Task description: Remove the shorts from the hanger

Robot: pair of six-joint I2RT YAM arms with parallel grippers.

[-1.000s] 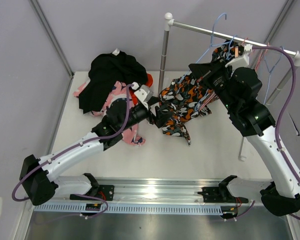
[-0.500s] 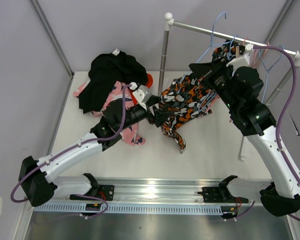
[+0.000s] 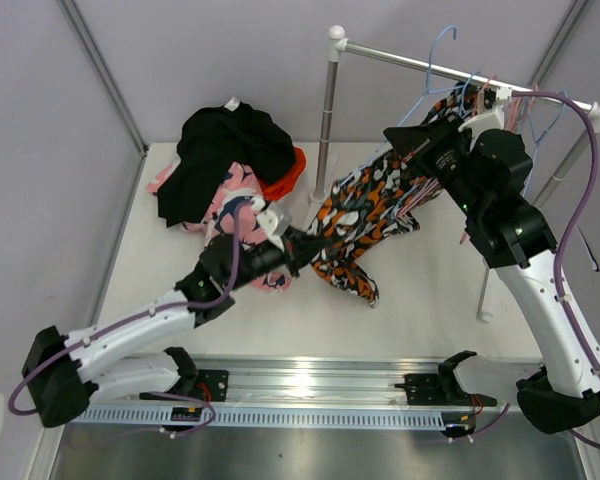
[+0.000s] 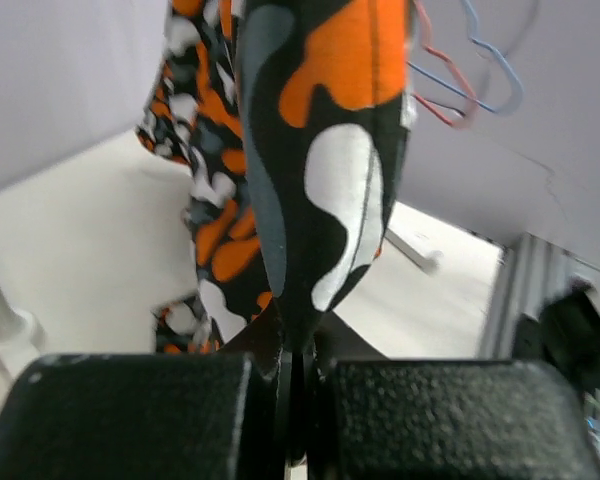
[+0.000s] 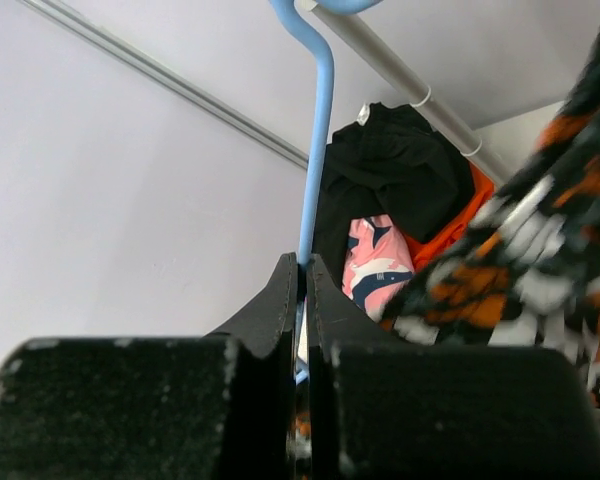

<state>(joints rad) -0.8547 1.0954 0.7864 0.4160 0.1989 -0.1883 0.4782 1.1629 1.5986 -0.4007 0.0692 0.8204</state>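
Note:
The orange, black and white patterned shorts (image 3: 372, 200) hang stretched from a blue hanger (image 3: 435, 70) near the rail down toward the table. My left gripper (image 3: 308, 242) is shut on the lower edge of these shorts; in the left wrist view the fabric (image 4: 330, 150) rises straight out of the closed left gripper (image 4: 298, 350). My right gripper (image 3: 398, 137) is shut on the blue hanger (image 5: 318, 120) partway down its sloping arm. Part of the hanger is hidden by fabric.
A heap of other shorts lies at the back left: black (image 3: 230, 150), orange-red (image 3: 288, 172) and pink printed (image 3: 225, 198). The rack's rail (image 3: 400, 58) and upright post (image 3: 327, 120) stand behind, with more wire hangers (image 3: 540, 115) at the right end.
The left gripper shut on the patterned shorts and pulled down and left, drawing the fabric taut. The right gripper stayed shut on the hanger, shifting slightly right.

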